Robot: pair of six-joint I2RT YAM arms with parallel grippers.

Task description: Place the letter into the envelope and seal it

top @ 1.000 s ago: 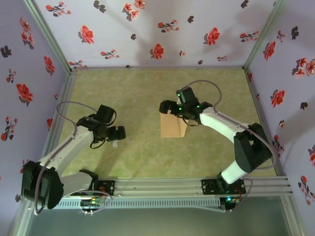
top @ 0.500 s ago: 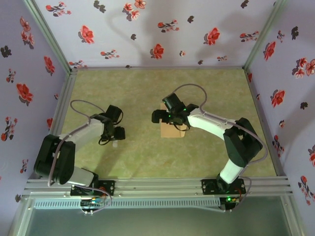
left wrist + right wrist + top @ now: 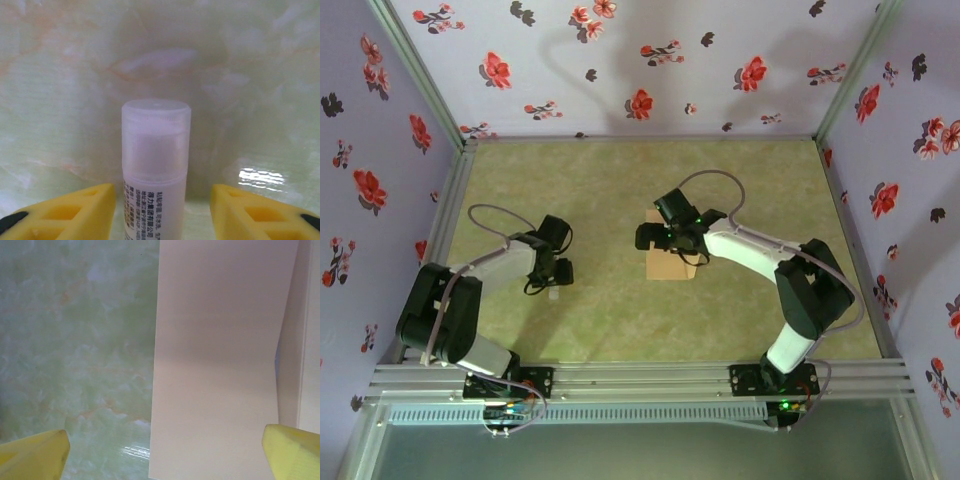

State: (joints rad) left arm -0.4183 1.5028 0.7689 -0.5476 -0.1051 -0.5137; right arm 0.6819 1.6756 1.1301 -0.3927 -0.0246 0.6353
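Two arms, sealing stage by judgement. The left gripper (image 3: 162, 200), toward the tabletop's (image 3: 600, 180) left edge, has its fingers half-narrowed either side of a glue stick (image 3: 156, 150), with small gaps showing; next it must pinch and lift the stick. The right gripper (image 3: 164, 440), fingers wide, hovers over the envelope (image 3: 215, 365) near the tabletop's centre: flat, plain tan, smooth.

I see the green marbled worktop (image 3: 620, 180) carrying the tan envelope (image 3: 670, 265) flat near its centre. A small white glue stick (image 3: 553, 293) lies well apart, at about the envelope's 9 o'clock.
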